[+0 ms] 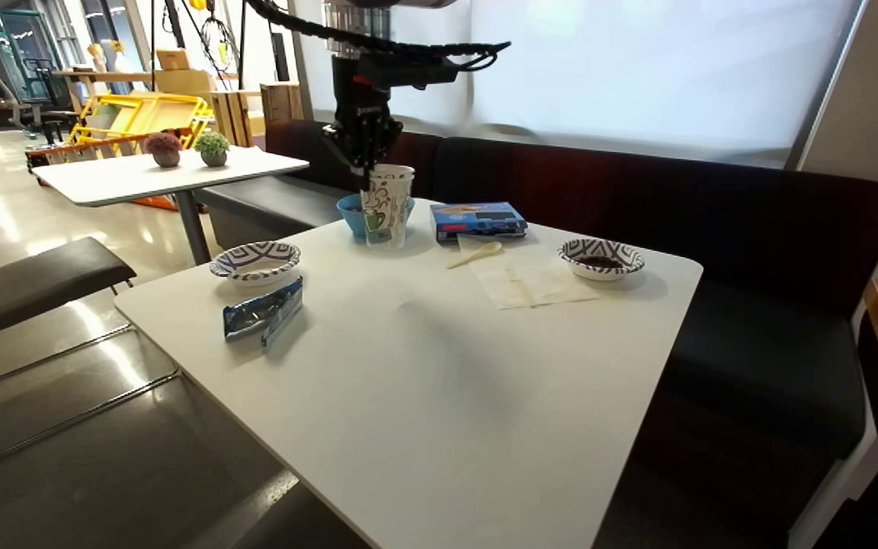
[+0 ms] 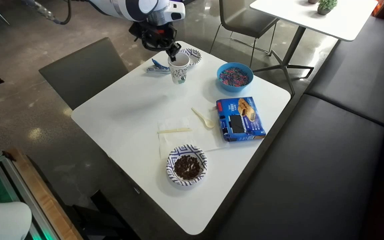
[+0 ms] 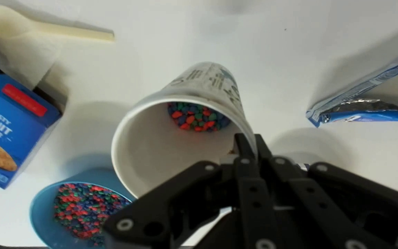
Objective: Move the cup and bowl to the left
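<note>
The whitish printed paper cup [image 1: 392, 200] [image 2: 179, 72] [image 3: 202, 80] hangs from my gripper [image 1: 367, 181] [image 2: 172, 57] [image 3: 250, 147]. The two black fingers are shut on the cup's rim, one inside and one outside. The cup appears raised a little above the table. The wrist view looks into its mouth and shows coloured pebbles at the bottom. The bright-blue bowl [image 1: 350, 219] [image 2: 233, 87] [image 3: 41, 211] sits on the table, full of coloured pebbles, apart from the gripper. In an exterior view the cup covers part of the bowl.
A blue box [image 1: 477, 221] [image 2: 240, 118] [image 3: 9, 128] lies near the bowl. A spoon [image 2: 203, 119], a napkin [image 2: 175, 138] and a patterned dish of brown bits [image 2: 187, 150] lie further along. A blue packet [image 1: 264, 313] and another patterned dish [image 1: 256, 279] lie across the table.
</note>
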Robot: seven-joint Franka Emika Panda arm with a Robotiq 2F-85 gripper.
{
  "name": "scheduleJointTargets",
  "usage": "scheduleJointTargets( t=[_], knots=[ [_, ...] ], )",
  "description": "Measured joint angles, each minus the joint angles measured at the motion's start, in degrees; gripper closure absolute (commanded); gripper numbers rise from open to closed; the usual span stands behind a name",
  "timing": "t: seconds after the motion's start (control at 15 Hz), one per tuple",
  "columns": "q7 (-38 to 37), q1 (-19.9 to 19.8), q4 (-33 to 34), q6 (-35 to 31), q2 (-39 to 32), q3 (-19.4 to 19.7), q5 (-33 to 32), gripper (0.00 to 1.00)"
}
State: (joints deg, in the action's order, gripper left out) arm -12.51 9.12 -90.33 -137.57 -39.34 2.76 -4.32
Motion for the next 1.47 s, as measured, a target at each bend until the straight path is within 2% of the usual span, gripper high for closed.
scheduleJointTargets(
  t=[0.2,0.33,0.53,0.6,0.93,1.13,1.47],
  knots=[
    [-5.5,0.0,-8.3,-1.0,5.7,0.9,0.6,0.99],
    [-6.4,-0.2,-12.5,-1.1,8.6,0.8,1.4,0.95],
    [-6.4,-0.2,-11.7,-1.1,8.2,0.8,1.4,0.95],
    [-6.4,-0.2,-11.6,-1.1,8.1,0.8,1.4,0.99],
    [-6.2,0.8,-12.3,-1.1,7.6,0.3,-0.3,0.99],
    [-5.3,3.0,-15.8,-1.6,7.2,-1.4,-2.0,0.99],
    [-1.3,5.3,-21.8,-8.0,7.3,-4.2,-3.8,0.99]
  ],
)
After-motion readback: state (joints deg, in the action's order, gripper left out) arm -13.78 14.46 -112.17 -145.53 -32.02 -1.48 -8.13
